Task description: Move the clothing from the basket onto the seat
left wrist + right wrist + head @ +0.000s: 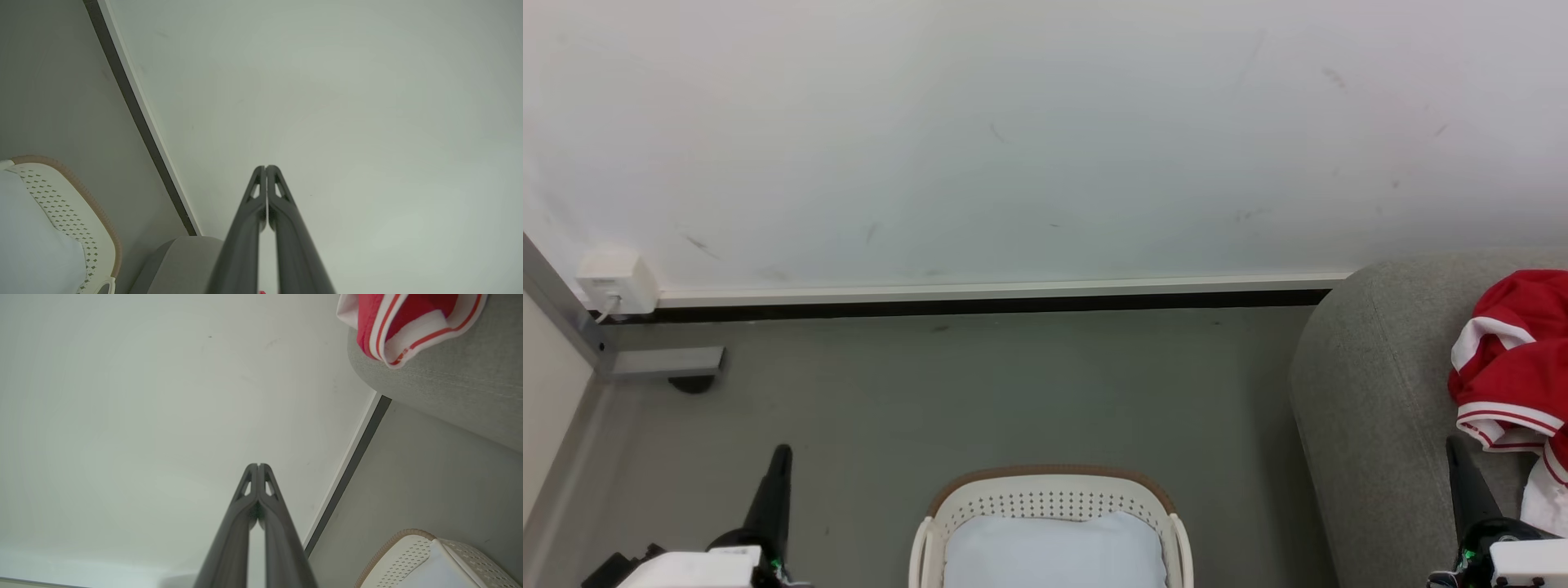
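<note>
**Red-and-white fabric clothing (pixel 1515 367) bunched on the large grey upholstered seat (pixel 1372 392), right**

The oval white perforated plastic basket (pixel 1045 500) with a brown rim stands on the floor (pixel 980 384), near centre, left of the seat, a pale blue-white pad (pixel 1054 555) inside. The left fingers (pixel 781 461) and right fingers (pixel 1460 465) are pressed together, gripping nothing

Scuffed white wall (pixel 1045 122) far; white skirting (pixel 996 289) along base; grey floor (pixel 980 384) near; socket box (pixel 615 282) far left.
</note>
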### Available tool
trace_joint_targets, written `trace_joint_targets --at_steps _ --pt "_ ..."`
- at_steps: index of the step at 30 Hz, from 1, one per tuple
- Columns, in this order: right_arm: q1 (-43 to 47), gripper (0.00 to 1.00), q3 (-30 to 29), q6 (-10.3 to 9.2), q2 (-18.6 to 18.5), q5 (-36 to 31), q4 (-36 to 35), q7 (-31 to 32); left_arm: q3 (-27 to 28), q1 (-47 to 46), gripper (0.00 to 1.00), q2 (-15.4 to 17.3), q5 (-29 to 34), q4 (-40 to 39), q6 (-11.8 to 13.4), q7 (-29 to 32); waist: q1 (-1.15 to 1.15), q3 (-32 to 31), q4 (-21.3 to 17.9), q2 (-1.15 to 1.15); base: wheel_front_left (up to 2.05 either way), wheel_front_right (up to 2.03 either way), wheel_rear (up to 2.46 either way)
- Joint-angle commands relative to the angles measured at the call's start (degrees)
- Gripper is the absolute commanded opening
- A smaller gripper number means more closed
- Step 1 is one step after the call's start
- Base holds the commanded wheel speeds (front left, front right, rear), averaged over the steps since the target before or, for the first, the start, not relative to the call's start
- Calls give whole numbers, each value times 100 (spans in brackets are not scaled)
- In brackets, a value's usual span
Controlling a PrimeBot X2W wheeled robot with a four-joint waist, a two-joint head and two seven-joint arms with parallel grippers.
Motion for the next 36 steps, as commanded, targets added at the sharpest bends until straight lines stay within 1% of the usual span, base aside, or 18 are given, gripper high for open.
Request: trace_joint_targets --at_steps 1,18,36 --pt "-67 0 -50 -10 -2 131 -1 42 30 -69 0 47 -190 -7 -19 47 0 1 3 0 0 0 0" --pt "-95 0 -176 -12 38 716 15 223 70 -112 0 50 -835 8 -21 219 0 15 33 0 0 0 0" --pt "-96 0 -190 -12 49 687 16 244 67 -110 0 49 -828 8 -21 223 0 16 34 0 0 0 0"
